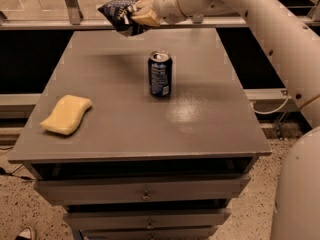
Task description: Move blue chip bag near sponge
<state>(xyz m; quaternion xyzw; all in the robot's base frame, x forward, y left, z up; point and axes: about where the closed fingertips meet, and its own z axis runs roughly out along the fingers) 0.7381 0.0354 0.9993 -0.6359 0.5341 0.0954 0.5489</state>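
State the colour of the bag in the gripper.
Dark blue, white lettering; camera view. The gripper holds the chip bag above the table's far edge.

Lab-like workspace, grey drawer bench (210, 134), speckled floor (14, 204), gripper (141, 13) clutching blue chip bag (117, 11) above far edge
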